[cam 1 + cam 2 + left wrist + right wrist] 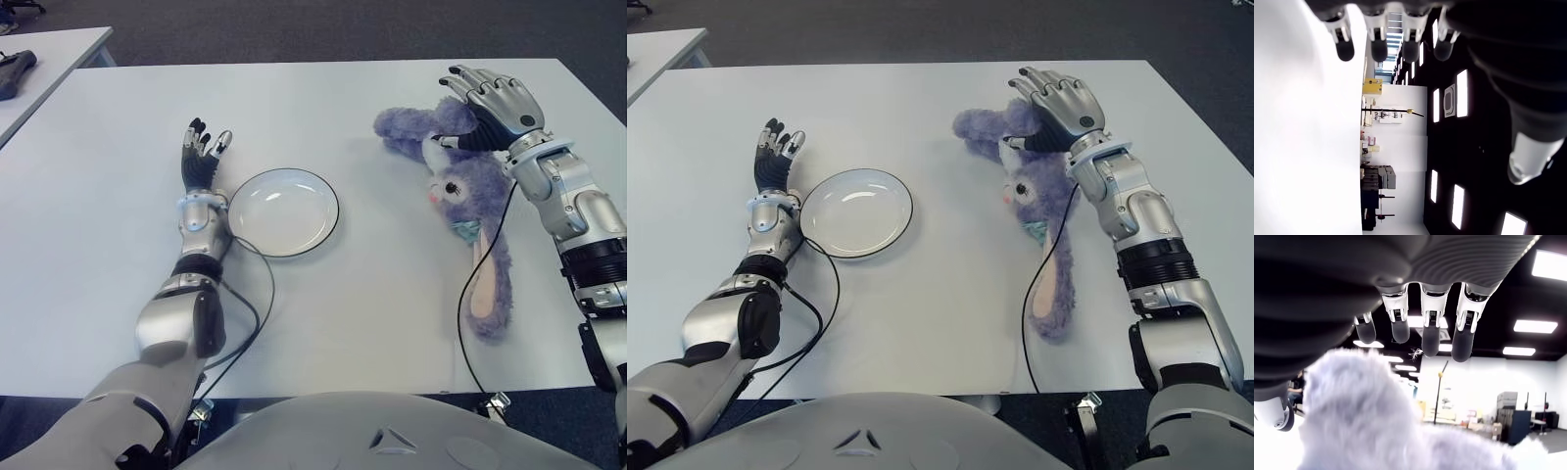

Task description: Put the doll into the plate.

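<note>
One table (392, 294) carries one doll (460, 186) near its right edge, long axis toward the front edge; one plate (284, 211) sits mid-table, left of the doll; right hand (495, 103) hovers over the doll's body, fingers spread, ungrasped, nearer arm; left hand (203, 157) beside the plate's left rim, fingers apart

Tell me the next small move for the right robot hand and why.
Probably lower and curl the fingers around the fluffy purple plush bunny doll. The right robot hand sits over the doll's body with fingers extended, not closed on it, and the white round plate with dark rim holds nothing yet. The left robot hand shows open left of the plate.
</note>
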You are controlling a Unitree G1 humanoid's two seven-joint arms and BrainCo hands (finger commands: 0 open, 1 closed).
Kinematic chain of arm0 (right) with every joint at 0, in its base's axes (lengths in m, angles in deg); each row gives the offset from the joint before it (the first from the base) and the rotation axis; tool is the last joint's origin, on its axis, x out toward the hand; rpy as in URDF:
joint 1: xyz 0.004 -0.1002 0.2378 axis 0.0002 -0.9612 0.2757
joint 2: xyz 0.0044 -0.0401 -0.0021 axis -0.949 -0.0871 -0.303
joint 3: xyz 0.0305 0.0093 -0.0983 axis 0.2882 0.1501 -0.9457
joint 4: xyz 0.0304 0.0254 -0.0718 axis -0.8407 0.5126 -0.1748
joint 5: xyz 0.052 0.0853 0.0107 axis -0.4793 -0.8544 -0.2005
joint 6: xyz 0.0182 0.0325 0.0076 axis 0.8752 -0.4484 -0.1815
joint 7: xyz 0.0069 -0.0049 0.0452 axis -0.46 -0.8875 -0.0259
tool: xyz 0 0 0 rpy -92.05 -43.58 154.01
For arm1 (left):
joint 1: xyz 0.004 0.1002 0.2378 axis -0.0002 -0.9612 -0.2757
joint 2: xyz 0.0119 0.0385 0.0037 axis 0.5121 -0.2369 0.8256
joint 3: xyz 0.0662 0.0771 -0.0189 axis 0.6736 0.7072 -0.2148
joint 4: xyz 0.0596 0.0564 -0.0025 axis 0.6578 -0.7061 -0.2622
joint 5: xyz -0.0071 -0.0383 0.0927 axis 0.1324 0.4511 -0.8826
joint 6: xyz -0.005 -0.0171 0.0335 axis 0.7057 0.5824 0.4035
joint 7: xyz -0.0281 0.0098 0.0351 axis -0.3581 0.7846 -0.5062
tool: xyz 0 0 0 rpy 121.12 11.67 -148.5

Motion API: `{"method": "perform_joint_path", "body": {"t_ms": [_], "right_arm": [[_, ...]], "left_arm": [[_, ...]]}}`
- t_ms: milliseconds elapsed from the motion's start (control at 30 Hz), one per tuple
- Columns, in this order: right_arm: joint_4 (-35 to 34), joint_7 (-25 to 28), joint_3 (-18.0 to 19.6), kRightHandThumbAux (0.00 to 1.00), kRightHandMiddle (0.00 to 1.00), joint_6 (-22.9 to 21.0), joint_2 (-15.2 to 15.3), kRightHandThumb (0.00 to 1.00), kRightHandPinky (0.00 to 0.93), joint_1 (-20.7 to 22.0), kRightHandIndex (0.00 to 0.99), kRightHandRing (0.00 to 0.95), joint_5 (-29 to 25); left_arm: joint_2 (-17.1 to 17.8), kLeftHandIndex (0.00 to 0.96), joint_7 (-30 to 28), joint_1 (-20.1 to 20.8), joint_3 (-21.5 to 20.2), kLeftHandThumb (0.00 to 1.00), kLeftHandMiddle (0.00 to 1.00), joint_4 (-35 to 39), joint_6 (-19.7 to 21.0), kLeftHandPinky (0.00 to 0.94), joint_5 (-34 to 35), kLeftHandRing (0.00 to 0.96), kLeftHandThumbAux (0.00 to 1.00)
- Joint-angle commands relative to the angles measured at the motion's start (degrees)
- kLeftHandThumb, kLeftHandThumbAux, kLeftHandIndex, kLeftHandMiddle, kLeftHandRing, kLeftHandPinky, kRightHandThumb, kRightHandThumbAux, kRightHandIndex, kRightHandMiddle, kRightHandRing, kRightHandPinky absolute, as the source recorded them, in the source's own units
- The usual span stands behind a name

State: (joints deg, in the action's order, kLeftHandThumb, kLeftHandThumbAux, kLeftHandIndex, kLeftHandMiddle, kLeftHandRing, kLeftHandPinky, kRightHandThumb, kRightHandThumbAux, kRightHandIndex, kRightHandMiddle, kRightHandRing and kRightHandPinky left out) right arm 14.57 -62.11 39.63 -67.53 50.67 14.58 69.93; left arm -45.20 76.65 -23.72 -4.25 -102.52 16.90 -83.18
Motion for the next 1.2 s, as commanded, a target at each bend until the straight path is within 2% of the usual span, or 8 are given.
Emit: {"method": "perform_joint_path", "body": {"t_ms": [33,233,733,800,900,933,1067,1200], "right_arm": [[8.03,-3.42,-3.37,0.497,0.064,1.47,-5.68,0.247,0.213,0.62,0.058,0.119,-0.23],[21.18,-10.33,-5.79,0.525,0.057,3.14,-11.62,0.278,0.204,5.12,0.052,0.114,0.09],[34.17,-18.59,-6.57,0.56,0.067,8.39,-15.73,0.313,0.197,8.95,0.064,0.105,-1.83],[35.51,-19.93,-6.55,0.56,0.136,9.52,-16.19,0.334,0.258,9.23,0.109,0.172,-2.1],[38.01,-22.94,-6.25,0.563,0.381,12.38,-16.96,0.4,0.459,9.8,0.287,0.411,-2.84],[38.86,-23.84,-6.16,0.672,0.55,13.28,-17.21,0.616,0.612,10.01,0.39,0.575,-3.13],[42.49,-25.69,-4.46,0.704,0.745,17.07,-19.07,0.701,0.801,10.61,0.438,0.757,-6.52],[44.22,-26.48,-3.67,0.704,0.79,19.09,-19.86,0.706,0.84,10.87,0.441,0.798,-8.73]], "left_arm": [[-5.84,0.027,1.61,-14.56,-0.63,0.0,0.076,-9.59,2.37,0.0,0.87,0.038,0.611],[-5.77,0.03,2.41,-14.64,-0.29,0.0,0.078,-9.6,2.6,0.0,0.34,0.042,0.614],[-5.85,0.026,2.28,-15.09,-0.46,0.0,0.074,-9.52,2.12,0.0,0.41,0.038,0.609],[-5.85,0.029,2.13,-15.15,-0.58,0.0,0.076,-9.53,2.07,0.0,0.53,0.04,0.611],[-5.91,0.033,2.07,-15.26,-0.6,0.0,0.078,-9.51,1.79,0.0,0.52,0.042,0.607],[-5.93,0.034,2.07,-15.28,-0.58,0.0,0.079,-9.5,1.69,0.0,0.5,0.042,0.601],[-6.15,0.031,2.05,-15.42,-0.58,0.0,0.081,-9.34,1.14,0.0,0.48,0.042,0.589],[-6.18,0.03,2.04,-15.51,-0.58,0.0,0.082,-9.28,1.19,0.0,0.47,0.041,0.59]]}}
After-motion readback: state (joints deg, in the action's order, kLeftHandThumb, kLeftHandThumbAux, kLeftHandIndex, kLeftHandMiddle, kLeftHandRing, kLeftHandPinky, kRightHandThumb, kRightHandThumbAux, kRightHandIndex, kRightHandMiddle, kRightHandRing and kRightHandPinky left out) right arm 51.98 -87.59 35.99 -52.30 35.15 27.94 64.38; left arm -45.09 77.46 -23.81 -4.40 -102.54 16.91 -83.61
